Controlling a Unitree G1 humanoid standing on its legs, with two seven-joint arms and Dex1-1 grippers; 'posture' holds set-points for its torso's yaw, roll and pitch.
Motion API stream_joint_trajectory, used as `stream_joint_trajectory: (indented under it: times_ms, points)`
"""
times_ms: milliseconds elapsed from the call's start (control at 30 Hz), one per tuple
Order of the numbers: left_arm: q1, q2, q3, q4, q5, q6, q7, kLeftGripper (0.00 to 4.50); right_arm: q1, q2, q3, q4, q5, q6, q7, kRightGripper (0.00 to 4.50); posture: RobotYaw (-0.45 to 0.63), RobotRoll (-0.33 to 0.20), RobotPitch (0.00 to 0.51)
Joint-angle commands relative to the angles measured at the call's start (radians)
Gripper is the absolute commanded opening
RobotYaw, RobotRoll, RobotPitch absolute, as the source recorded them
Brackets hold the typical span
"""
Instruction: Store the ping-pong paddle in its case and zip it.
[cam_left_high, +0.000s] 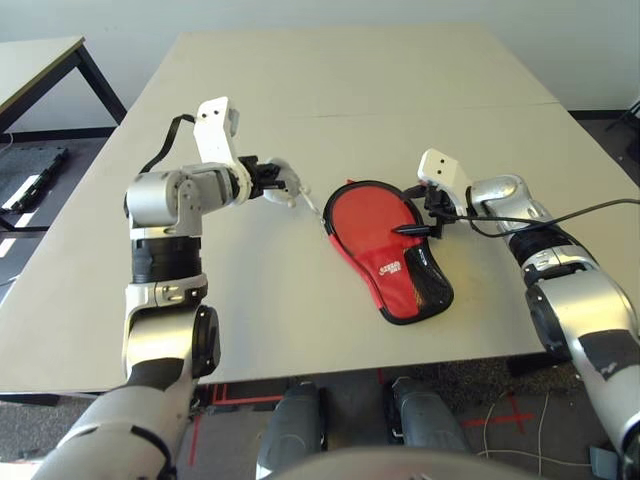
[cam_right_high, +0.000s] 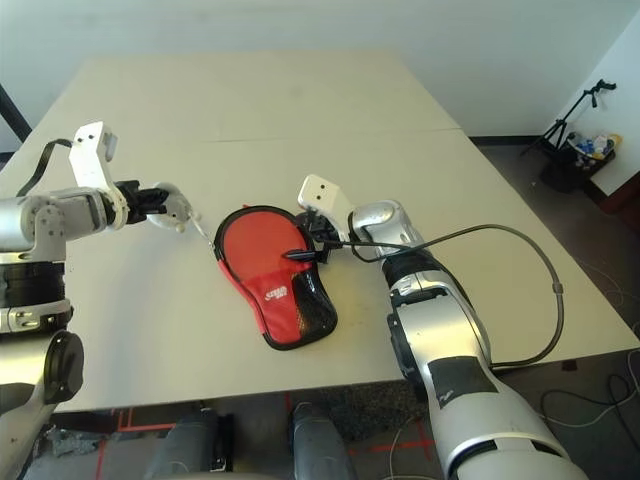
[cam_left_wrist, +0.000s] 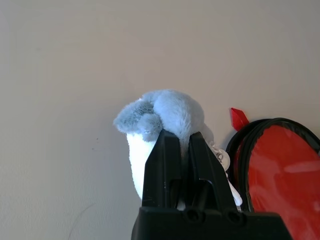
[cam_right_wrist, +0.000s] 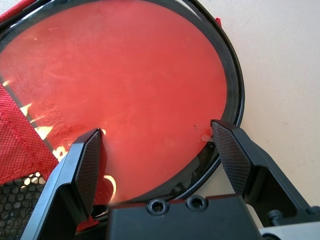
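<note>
Ping-pong paddle (cam_right_wrist: 130, 95) lies in its case (cam_left_high: 397, 290) on the worktop (cam_left_high: 270, 320). Left gripper (cam_left_wrist: 185, 134): jaws closed on plush charm (cam_left_wrist: 175, 110). Right gripper (cam_right_wrist: 157, 125): jaws open at case. Likely light, stiff paddle, soft cover; hold by rim.

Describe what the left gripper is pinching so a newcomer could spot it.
On the pale table, just left of the flat red case, the left gripper is closed on a small plush thing. It's fuzzy pale blue and white; unlike the smooth, black-edged case, it's soft-looking and rounded.

Bare table beyond red case (cam_left_high: 378, 245)
</note>
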Motion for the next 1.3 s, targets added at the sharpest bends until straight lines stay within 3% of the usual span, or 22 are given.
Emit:
stream_joint_trajectory:
  times_ms: [33,333,500,900,1267,1300]
  points:
    - [-0.089,0.001,-0.032,0.148,0.057,-0.163,0.008,0.01,0.082,0.001,0.089,0.061,-0.093,0.042,0.011,4.5,0.02,0.0,0.109]
    - [-0.371,-0.064,-0.07,0.705,0.142,-0.586,0.011,0.01,0.092,-0.003,0.091,0.045,-0.093,0.044,0.007,4.5,-0.01,0.0,0.112]
    - [-0.471,-0.118,-0.072,0.889,0.178,-0.757,0.031,0.01,0.1,-0.008,0.089,0.031,-0.09,0.048,0.005,4.5,-0.04,0.0,0.11]
    - [-0.556,-0.304,-0.091,0.982,0.244,-0.878,0.009,0.01,0.116,-0.014,0.08,-0.002,-0.079,0.061,-0.012,4.5,-0.09,0.0,0.097]
    - [-0.516,-0.47,-0.131,0.973,0.302,-0.864,-0.067,0.01,0.127,-0.013,0.077,-0.015,-0.075,0.06,-0.039,4.5,-0.11,0.0,0.098]
    - [-0.513,-0.476,-0.133,0.973,0.305,-0.864,-0.069,0.32,0.127,-0.012,0.077,-0.015,-0.075,0.06,-0.041,4.5,-0.11,0.0,0.098]
